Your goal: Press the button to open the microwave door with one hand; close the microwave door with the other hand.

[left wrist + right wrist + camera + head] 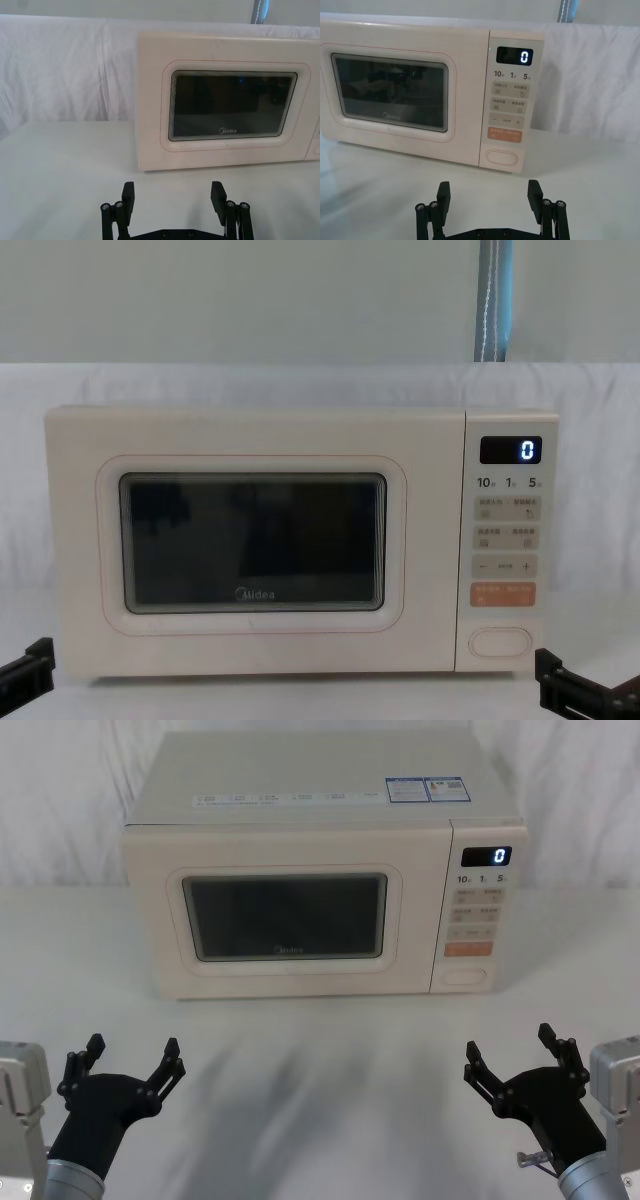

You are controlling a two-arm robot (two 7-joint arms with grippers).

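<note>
A cream microwave stands at the back of the white table, its door (285, 915) shut flat against the body; the dark window and Midea logo face me (250, 540). The wide cream button (466, 975) sits at the bottom of the control panel, below the orange key (501, 157) (501, 641). My left gripper (132, 1055) hovers open near the table's front left, well short of the door (172, 196). My right gripper (510, 1048) hangs open at the front right, roughly in line with the control panel and apart from it (489, 195).
White cloth hangs behind the table (320, 1050). The display (487, 856) reads 0. Small labelled keys and an orange rectangular key (468, 949) sit above the button. Bare tabletop lies between both grippers and the microwave front.
</note>
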